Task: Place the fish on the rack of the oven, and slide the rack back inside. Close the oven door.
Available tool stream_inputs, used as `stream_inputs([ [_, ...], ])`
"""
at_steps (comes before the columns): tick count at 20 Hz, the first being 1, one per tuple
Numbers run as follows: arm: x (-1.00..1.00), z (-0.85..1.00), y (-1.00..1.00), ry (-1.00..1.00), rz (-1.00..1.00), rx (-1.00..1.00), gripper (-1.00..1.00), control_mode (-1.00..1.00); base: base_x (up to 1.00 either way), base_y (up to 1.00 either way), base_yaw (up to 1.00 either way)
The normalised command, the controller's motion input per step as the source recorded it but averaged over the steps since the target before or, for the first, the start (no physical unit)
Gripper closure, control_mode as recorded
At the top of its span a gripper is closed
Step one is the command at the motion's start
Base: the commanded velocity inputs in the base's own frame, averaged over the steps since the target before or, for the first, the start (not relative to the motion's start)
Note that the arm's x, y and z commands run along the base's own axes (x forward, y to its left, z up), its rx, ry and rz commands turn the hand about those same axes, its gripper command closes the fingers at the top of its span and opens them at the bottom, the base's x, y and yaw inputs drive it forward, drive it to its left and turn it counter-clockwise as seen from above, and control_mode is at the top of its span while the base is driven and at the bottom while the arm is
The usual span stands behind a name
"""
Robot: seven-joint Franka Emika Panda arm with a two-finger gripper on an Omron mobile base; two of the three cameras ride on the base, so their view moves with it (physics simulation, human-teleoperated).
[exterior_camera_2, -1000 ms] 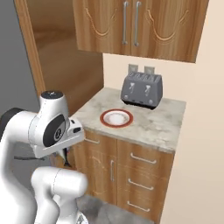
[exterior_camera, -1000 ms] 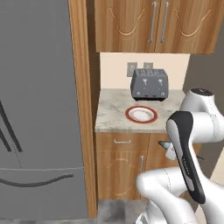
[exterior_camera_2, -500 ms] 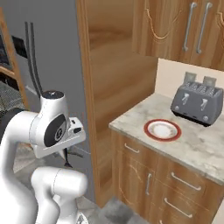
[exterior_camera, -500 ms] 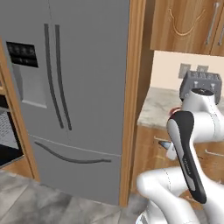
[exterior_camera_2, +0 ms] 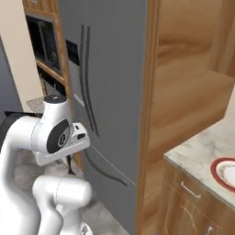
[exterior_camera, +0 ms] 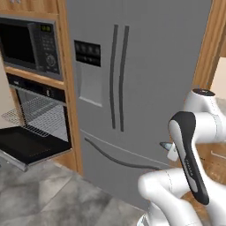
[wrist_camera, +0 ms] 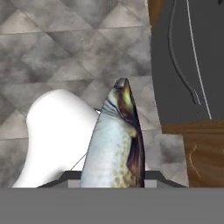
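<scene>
Closest, gripper (wrist_camera: 113,181) clamped on fish (wrist_camera: 114,144) in hand view; fish pointed end sticks out away from camera, above grey tiled floor (wrist_camera: 65,48). Gripper held low, tucked close to robot's own body. Beyond, grey double-door fridge (exterior_camera: 132,88) straight ahead in left base view. Further left, oven (exterior_camera: 37,112) in wood cabinetry, oven door (exterior_camera: 28,145) dropped open, rack (exterior_camera: 35,110) pulled part way out over door, bare. Microwave (exterior_camera: 31,44) above oven. Far right in right base view, counter (exterior_camera_2: 202,156) carrying red-rimmed plate (exterior_camera_2: 225,172).
</scene>
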Motion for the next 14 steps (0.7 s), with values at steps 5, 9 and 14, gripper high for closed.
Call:
stream_inputs([
  [5, 0.0, 0.0, 0.0, 0.0, 0.0, 0.0, 1.0, 1.0, 0.58, 0.72, 0.33],
  [9, 0.0, 0.0, 0.0, 0.0, 0.0, 0.0, 1.0, 1.0, 0.53, 0.68, 0.32],
  [14, 0.0, 0.0, 0.0, 0.0, 0.0, 0.0, 1.0, 1.0, 0.4, 0.62, 0.3],
])
